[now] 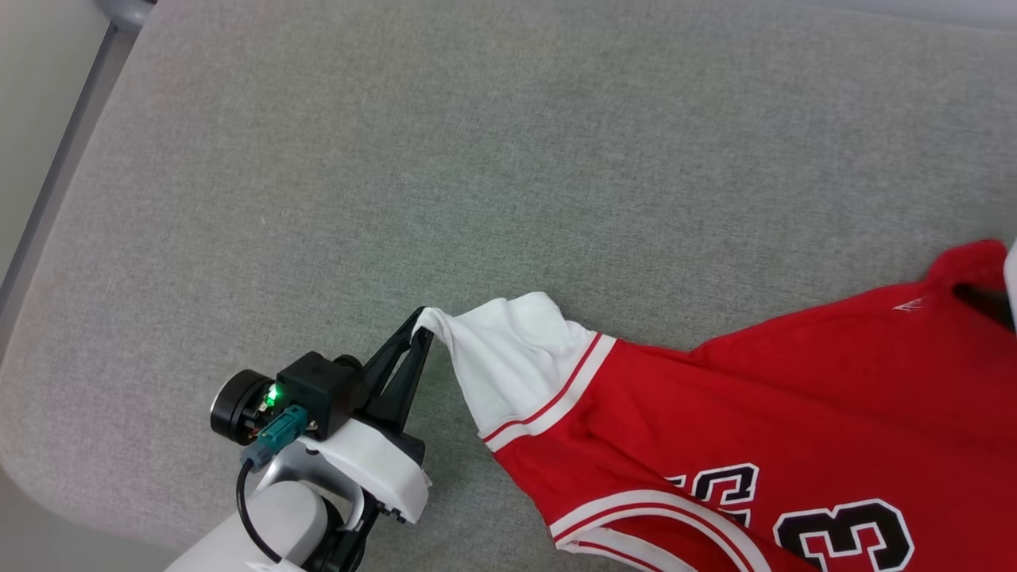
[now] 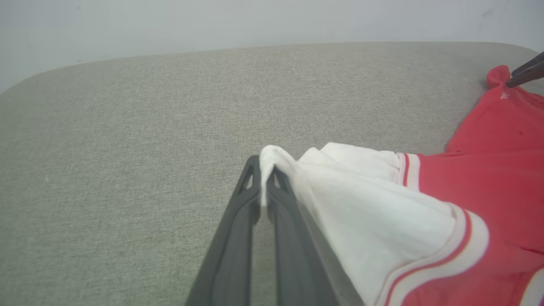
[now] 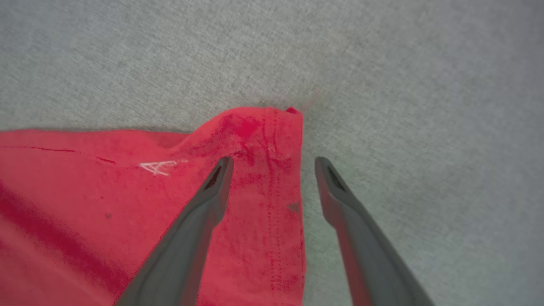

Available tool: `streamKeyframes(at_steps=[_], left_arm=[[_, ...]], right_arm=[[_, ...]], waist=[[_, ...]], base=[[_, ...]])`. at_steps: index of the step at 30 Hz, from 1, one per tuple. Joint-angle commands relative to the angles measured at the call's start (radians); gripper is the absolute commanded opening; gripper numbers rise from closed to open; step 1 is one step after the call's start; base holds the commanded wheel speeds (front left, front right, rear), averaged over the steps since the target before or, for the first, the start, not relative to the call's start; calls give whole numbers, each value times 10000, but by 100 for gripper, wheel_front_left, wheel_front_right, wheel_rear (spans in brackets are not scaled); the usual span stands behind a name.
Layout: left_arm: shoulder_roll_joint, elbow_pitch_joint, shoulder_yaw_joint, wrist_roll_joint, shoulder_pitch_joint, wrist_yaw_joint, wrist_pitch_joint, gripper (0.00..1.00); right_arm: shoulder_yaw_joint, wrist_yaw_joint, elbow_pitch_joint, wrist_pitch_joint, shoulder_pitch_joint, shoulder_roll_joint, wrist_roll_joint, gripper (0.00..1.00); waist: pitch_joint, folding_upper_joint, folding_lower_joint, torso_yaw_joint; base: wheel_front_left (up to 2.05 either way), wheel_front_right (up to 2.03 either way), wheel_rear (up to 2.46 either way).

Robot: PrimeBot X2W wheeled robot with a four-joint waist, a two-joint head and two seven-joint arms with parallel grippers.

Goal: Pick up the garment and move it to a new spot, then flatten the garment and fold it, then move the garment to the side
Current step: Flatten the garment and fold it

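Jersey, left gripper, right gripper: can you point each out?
jersey point(image 1: 715, 397): head view, red body.
left gripper point(image 1: 419, 322): head view, between its shut fingertips.
right gripper point(image 3: 273, 160): right wrist view, between its open fingertips.

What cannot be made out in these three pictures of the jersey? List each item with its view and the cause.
Head view: the garment lettering runs off the bottom edge, so it cannot be read whole.
Head view: the garment's right part is cut off by the right edge.
Left wrist view: the shut left jaws cover how much sleeve they pinch.
Right wrist view: the small white mark is too blurred to read.
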Motion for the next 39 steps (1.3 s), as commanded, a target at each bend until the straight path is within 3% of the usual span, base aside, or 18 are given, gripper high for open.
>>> streamKeyframes(at_steps=[1, 8, 9, 10, 11, 20, 27, 32, 39], left_arm=[[-52, 25, 12, 63, -119, -18, -70, 0], [-234, 290, 65, 94, -252, -136, -93, 0], [-248, 342, 74, 90, -243, -162, -100, 0], [-260, 402, 95, 72, -228, -186, -107, 0], [-263, 465, 109, 48, -207, -197, -114, 0], [181, 626, 573, 3, 116, -226, -150, 0], [793, 20, 934, 179, -644, -186, 144, 0], [1159, -519, 1216, 372, -1700, -240, 622, 0], [1269, -808, 1593, 639, -3989, -598, 1341, 0]], right_arm=[[75, -8, 131, -54, -103, 83, -56, 100], [1272, -5, 1246, -763, 243, 431, -20, 100], [1429, -1, 1264, -1012, 225, 403, -43, 80], [1581, -1, 1284, -1294, 181, 319, -116, 15], [1674, -3, 1342, -1512, 128, 238, -79, 0], [2025, -9, 1070, -4307, -485, 172, 988, 0], [2169, -9, 210, -5856, -508, -169, 1543, 0], [1755, -11, -234, -6723, -772, -266, 1562, 0], [1131, -9, -741, -7060, -1724, -99, 1133, 0]], waist=[[153, 0, -2, 118], [279, 0, -2, 64], [226, 0, -2, 22], [156, 0, -2, -32], [72, 0, -2, -84], [-1563, 0, -2, -993], [-2473, 0, -2, -1661], [-2676, 0, -2, -1979], [-2170, 0, -2, -2265]], base=[[0, 0, 0], [0, 0, 0], [0, 0, 0], [0, 0, 0], [0, 0, 0], [0, 0, 0], [0, 0, 0], [0, 0, 0], [0, 0, 0]])
